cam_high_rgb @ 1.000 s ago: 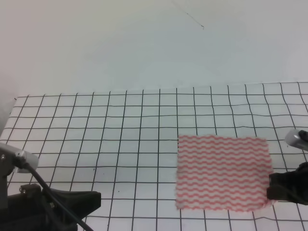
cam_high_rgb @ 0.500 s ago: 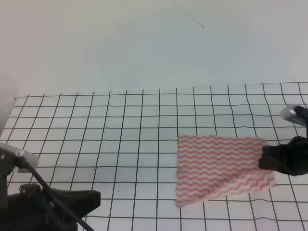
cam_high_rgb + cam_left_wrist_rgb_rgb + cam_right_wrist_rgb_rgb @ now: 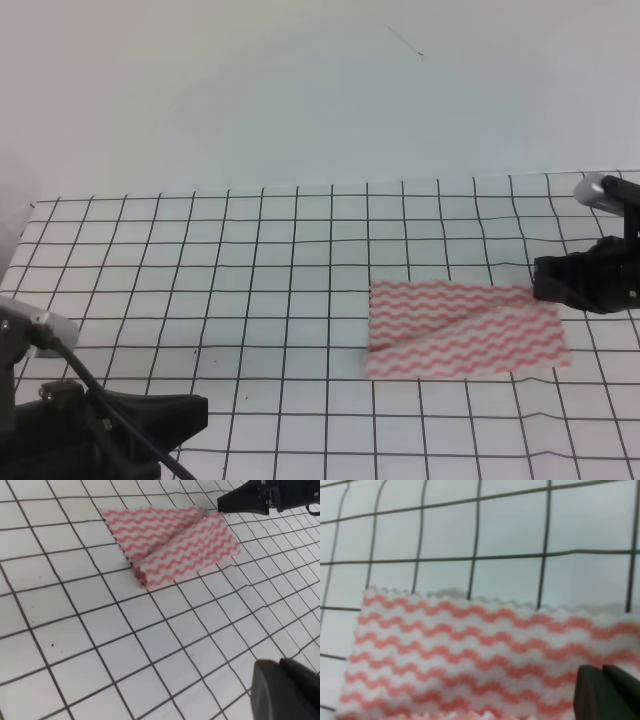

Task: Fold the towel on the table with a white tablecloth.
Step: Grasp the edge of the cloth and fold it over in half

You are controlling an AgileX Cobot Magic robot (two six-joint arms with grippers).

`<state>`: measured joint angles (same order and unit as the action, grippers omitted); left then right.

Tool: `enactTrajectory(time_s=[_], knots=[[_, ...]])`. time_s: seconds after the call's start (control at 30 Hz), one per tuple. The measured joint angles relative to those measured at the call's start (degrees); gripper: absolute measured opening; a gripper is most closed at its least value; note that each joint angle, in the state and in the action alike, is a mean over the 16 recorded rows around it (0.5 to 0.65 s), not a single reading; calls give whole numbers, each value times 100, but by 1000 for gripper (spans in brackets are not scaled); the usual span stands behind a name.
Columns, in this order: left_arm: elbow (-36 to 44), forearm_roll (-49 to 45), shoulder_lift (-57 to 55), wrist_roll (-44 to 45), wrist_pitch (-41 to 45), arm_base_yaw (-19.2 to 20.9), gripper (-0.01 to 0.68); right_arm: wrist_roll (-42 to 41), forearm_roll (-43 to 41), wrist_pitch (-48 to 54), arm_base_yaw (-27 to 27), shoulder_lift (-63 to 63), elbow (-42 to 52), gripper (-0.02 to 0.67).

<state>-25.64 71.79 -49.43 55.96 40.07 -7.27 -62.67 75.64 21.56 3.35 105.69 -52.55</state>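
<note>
- High view: the towel [image 3: 462,330] lies right of centre on the white tablecloth [image 3: 250,280], its near half doubled over toward the far edge. The right gripper [image 3: 545,280] sits at the far right corner, fingers apparently pinched on the carried edge. The left gripper [image 3: 195,410] idles low at the near left; whether its fingers are apart I cannot tell.
- Left wrist view: the towel [image 3: 172,542] shows a slanted upper layer, so the fold looks uneven.
- Right wrist view: stripes fill the lower half of the frame, dark fingers [image 3: 607,692] closed over the cloth.
- Judgement: first fold is landing; next comes release, then squaring the edges.
</note>
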Motion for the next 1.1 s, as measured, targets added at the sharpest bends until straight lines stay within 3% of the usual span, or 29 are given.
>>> enactTrajectory(time_s=[0.57, 1.1], knots=[[0, -24, 0, -12, 1, 0, 1, -131, -127, -527, -63, 173, -127, 0], [0, -38, 0, -12, 27, 0, 1, -371, -105, -282, -114, 448, -431, 26]])
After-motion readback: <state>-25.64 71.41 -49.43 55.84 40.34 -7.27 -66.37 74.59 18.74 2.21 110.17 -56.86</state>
